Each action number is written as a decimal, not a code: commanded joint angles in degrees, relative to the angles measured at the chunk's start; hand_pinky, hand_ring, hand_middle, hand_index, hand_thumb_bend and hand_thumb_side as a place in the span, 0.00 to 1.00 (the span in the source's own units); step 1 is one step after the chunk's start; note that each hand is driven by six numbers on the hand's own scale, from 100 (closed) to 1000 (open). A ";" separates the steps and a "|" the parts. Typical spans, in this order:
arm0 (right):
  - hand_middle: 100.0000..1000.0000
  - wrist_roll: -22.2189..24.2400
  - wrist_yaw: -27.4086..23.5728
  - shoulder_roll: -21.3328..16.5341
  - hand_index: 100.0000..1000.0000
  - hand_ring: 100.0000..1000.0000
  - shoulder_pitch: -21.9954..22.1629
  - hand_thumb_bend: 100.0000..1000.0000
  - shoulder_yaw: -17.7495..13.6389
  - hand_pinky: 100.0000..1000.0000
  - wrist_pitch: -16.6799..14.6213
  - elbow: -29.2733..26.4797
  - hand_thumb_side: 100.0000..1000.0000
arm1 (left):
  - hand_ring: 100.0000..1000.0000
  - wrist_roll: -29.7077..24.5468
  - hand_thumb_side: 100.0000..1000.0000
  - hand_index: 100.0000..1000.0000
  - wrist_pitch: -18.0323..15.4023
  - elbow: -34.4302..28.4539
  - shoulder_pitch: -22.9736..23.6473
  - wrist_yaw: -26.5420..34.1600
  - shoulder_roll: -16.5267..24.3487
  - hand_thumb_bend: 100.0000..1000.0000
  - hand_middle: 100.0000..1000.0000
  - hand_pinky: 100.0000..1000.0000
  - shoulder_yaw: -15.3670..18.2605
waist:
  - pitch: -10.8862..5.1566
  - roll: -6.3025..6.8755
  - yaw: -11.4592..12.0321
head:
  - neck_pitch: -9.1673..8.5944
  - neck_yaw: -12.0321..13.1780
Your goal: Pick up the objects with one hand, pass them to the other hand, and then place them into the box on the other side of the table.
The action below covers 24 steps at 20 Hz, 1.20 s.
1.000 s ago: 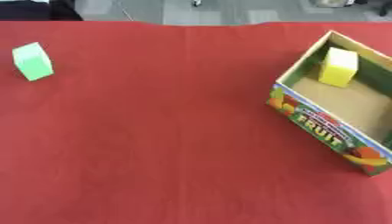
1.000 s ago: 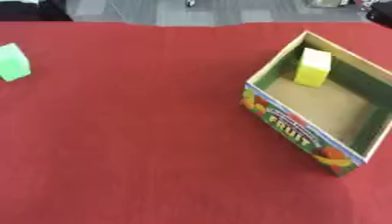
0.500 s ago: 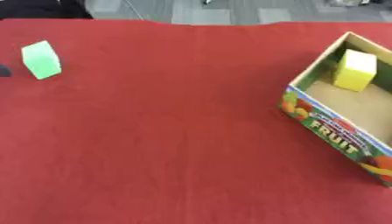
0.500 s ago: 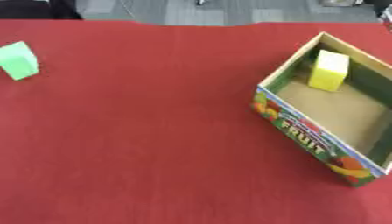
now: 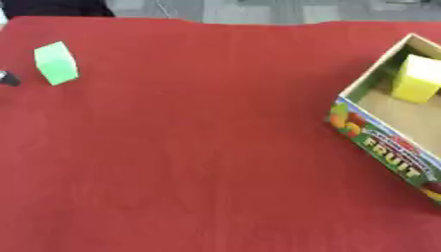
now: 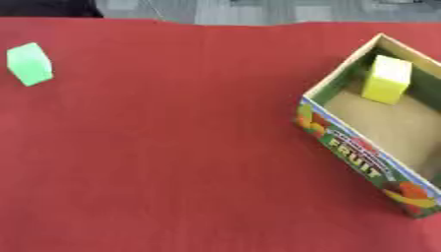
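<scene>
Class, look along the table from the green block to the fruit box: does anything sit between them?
Nothing visible does. The green block stands at the far left, the fruit box at the right with a yellow block already inside, and only bare red tablecloth lies between them.

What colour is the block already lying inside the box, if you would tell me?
Yellow: the block in the box, clearest in the right eye view.

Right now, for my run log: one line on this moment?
green block: on table, far left | yellow block: in box | hands: one fingertip seen at far left edge
</scene>
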 commanded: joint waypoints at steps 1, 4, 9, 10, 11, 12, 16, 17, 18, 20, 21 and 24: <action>0.68 0.18 0.58 -1.03 0.76 0.80 -0.52 0.28 -0.30 0.79 -0.03 -1.34 0.21 | 0.80 0.56 0.15 0.80 0.26 1.44 -1.34 -0.73 1.31 0.81 0.72 0.84 1.11 | -0.78 0.16 -0.27 | -1.03 0.72; 0.68 0.18 0.69 -0.84 0.76 0.80 -0.67 0.28 -0.25 0.79 -0.03 -1.47 0.21 | 0.80 0.80 0.13 0.80 0.27 2.45 -1.68 -1.03 0.84 0.81 0.72 0.84 1.23 | -0.38 0.26 -0.77 | -1.30 0.88; 0.67 0.30 1.00 -0.54 0.76 0.80 -0.68 0.28 -0.13 0.79 0.05 -1.50 0.22 | 0.80 3.22 0.11 0.80 0.23 3.40 -2.42 -2.25 0.38 0.79 0.71 0.84 1.56 | 0.20 0.43 -1.32 | -1.75 1.33; 0.67 0.31 1.06 -0.50 0.76 0.80 -0.67 0.28 -0.13 0.79 0.06 -1.50 0.22 | 0.80 3.35 0.11 0.80 0.17 3.51 -2.54 -2.29 0.36 0.79 0.71 0.84 1.55 | 0.29 0.45 -1.37 | -1.77 1.35; 0.67 0.31 1.10 -0.46 0.76 0.80 -0.66 0.28 -0.13 0.79 0.07 -1.49 0.22 | 0.80 3.44 0.11 0.80 0.12 3.59 -2.62 -2.30 0.37 0.79 0.71 0.84 1.57 | 0.37 0.48 -1.43 | -1.81 1.32; 0.67 0.32 1.14 -0.44 0.76 0.80 -0.66 0.28 -0.12 0.79 0.08 -1.50 0.22 | 0.80 3.52 0.11 0.80 0.12 3.66 -2.68 -2.34 0.41 0.79 0.71 0.84 1.60 | 0.45 0.52 -1.47 | -1.90 1.28; 0.67 0.43 1.35 -0.36 0.76 0.80 -0.64 0.28 -0.07 0.79 0.12 -1.53 0.22 | 0.80 3.52 0.10 0.79 0.09 3.99 -2.89 -2.16 0.46 0.77 0.71 0.84 1.81 | 0.74 0.62 -1.68 | -2.38 1.19; 0.67 0.46 1.42 -0.34 0.76 0.80 -0.62 0.28 -0.05 0.79 0.14 -1.52 0.22 | 0.80 3.52 0.10 0.79 0.05 4.02 -2.93 -1.97 0.45 0.77 0.71 0.84 1.86 | 0.82 0.64 -1.76 | -2.53 1.14; 0.67 0.49 1.51 -0.31 0.76 0.80 -0.61 0.28 -0.03 0.79 0.15 -1.52 0.22 | 0.80 3.57 0.10 0.79 0.03 4.04 -2.98 -1.77 0.44 0.77 0.71 0.84 1.91 | 0.90 0.66 -1.83 | -2.68 1.10; 0.67 0.56 1.68 -0.23 0.76 0.80 -0.57 0.28 0.01 0.79 0.16 -1.54 0.22 | 0.79 3.93 0.09 0.79 -0.04 3.98 -3.14 -1.41 0.40 0.76 0.71 0.84 1.98 | 1.12 0.67 -2.02 | -3.01 0.76; 0.67 0.58 1.75 -0.19 0.76 0.80 -0.55 0.28 0.03 0.79 0.19 -1.54 0.22 | 0.79 4.16 0.08 0.79 -0.09 3.93 -3.24 -1.28 0.40 0.76 0.71 0.83 2.01 | 1.23 0.68 -2.13 | -3.11 0.47; 0.67 0.60 2.02 -0.13 0.76 0.80 -0.47 0.28 0.05 0.79 0.24 -1.59 0.22 | 0.79 4.77 0.07 0.79 -0.26 3.80 -3.53 -0.93 0.46 0.76 0.71 0.83 2.04 | 1.54 0.74 -2.48 | -3.47 -0.12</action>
